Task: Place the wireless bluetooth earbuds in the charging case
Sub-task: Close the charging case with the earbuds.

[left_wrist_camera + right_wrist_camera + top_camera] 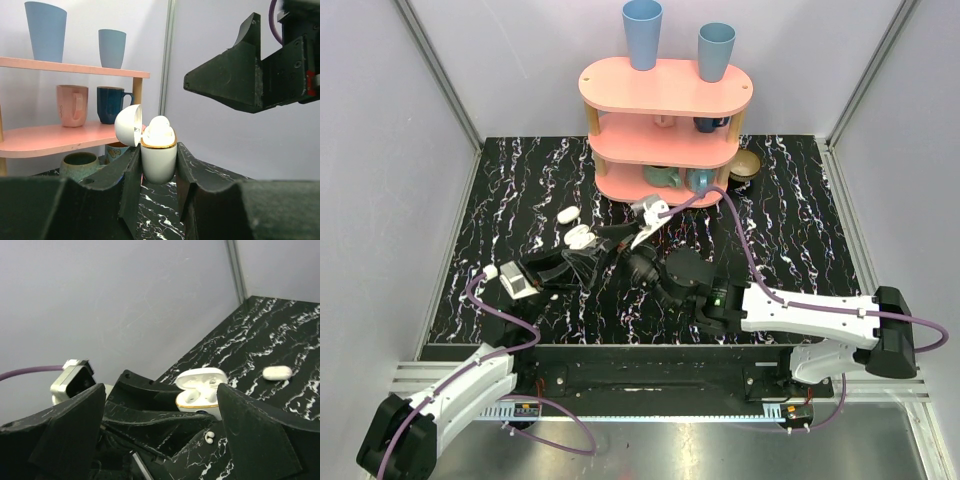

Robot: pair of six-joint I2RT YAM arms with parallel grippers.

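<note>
1. Now the left gripper [158, 159] is out over the middle of the black marbled table [800, 230]. Its jaws are closed on the case [199, 390], one finger pressed to each side.
2. The case stands upright in that grip, lid swung open, with a gold rim showing round its mouth.
3. One earbud [160, 129] sits in the mouth of the case, its white top poking above the rim.
4. The right gripper [161, 390] hangs just beside the case and a little above it, pointing at it from the other side. Its jaws are spread wide with nothing between them.
5. A touch nearer the bases, the second earbud [277, 372] lies loose on the table, near the case and touching neither gripper.
6. At the far edge stands the pink shelf [665, 90].
7. On its bottom tier there's a green mug [80, 165].
8. The middle tier carries a pink mug [72, 105] and a navy mug [111, 104] side by side.
9. Up top are two blue cups, the taller cup [642, 30] on the left and the shorter cup [716, 50] on the right.
</note>
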